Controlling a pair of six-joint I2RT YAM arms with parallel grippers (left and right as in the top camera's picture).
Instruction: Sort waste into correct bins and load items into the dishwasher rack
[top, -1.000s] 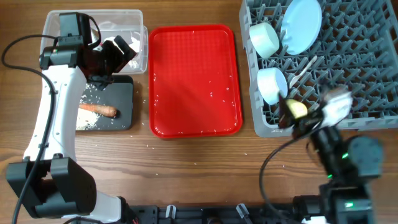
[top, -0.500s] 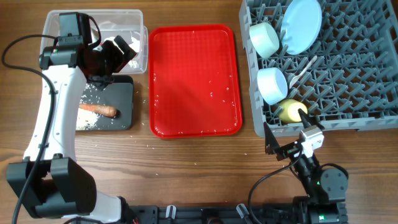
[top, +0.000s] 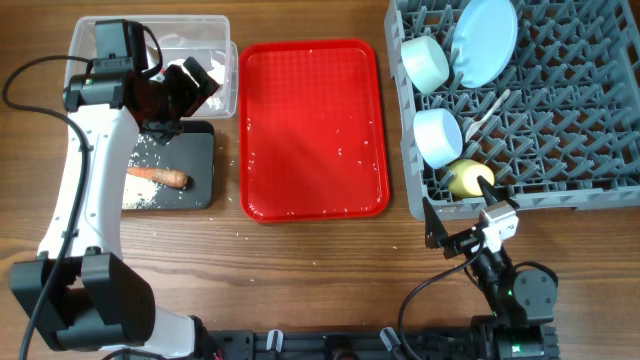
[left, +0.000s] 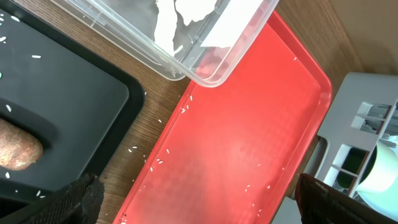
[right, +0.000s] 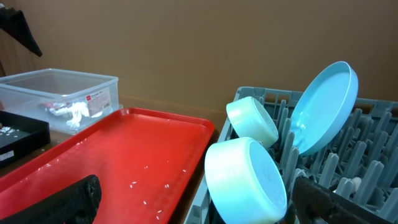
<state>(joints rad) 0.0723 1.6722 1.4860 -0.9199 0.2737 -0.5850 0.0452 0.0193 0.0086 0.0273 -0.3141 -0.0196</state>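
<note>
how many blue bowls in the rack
2. The first bowl sits by the rack's left edge beside the plate; the second bowl is just below it in the overhead view, next to the yellow cup. None look hidden.

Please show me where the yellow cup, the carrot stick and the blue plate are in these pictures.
yellow cup (top: 461, 180): overhead view, on its rounded side.
carrot stick (top: 155, 175): overhead view, at the middle of its length.
blue plate (top: 485, 42): overhead view, at the centre of its face.
</note>
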